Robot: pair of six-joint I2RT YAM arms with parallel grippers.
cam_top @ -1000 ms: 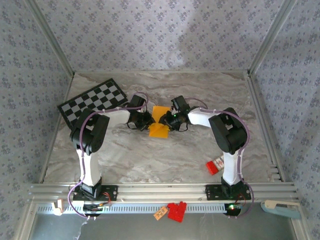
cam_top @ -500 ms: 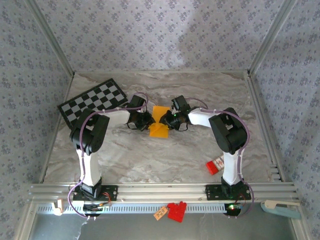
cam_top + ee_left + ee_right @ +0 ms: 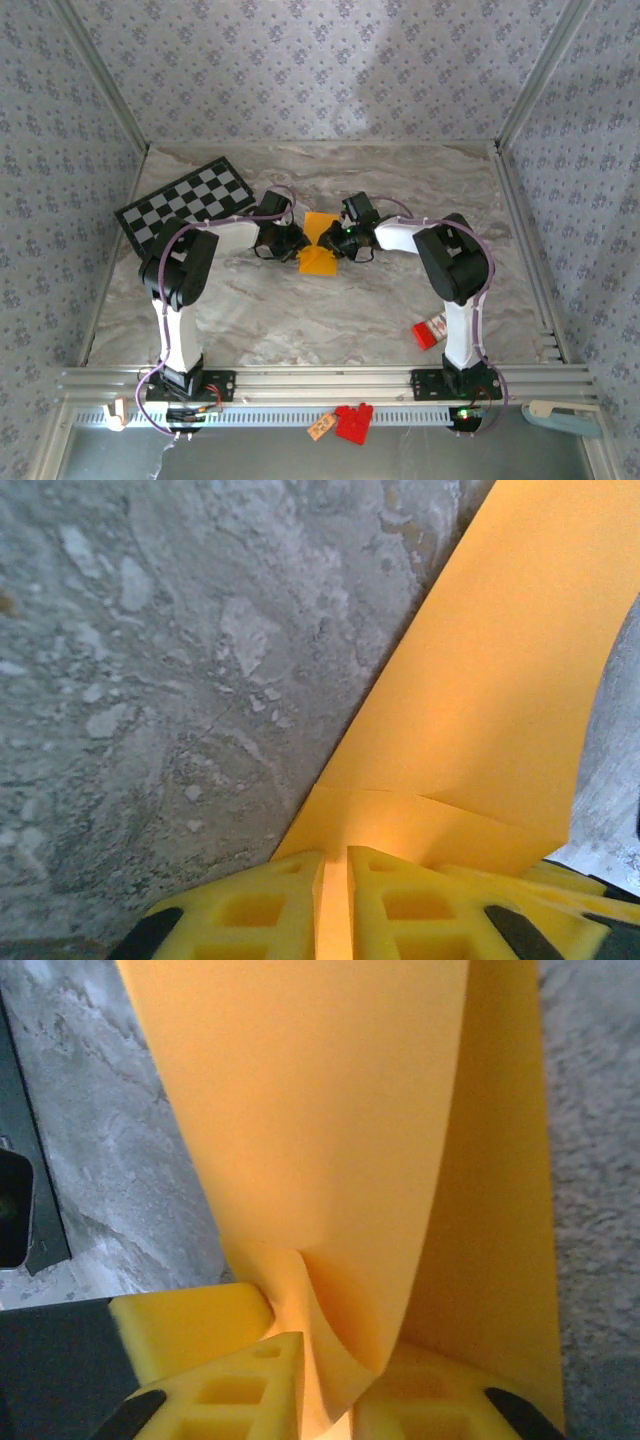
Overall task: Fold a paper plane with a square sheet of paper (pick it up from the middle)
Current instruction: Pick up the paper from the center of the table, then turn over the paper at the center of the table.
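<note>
The grey marbled table (image 3: 300,310) carried a black-and-white checkered board (image 3: 185,200), flat at its far left and skewed to the edges. A small red block (image 3: 430,331) lay near the right front. The square sheet of paper (image 3: 320,252) was at the middle; whether it touched the surface was unclear.

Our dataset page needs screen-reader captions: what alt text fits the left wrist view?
The left gripper, two yellow plastic fingers, pinches the edge of a thin orange-yellow paper sheet with a crease near the grip. The sheet stretches up and right over a grey marbled tabletop.
</note>
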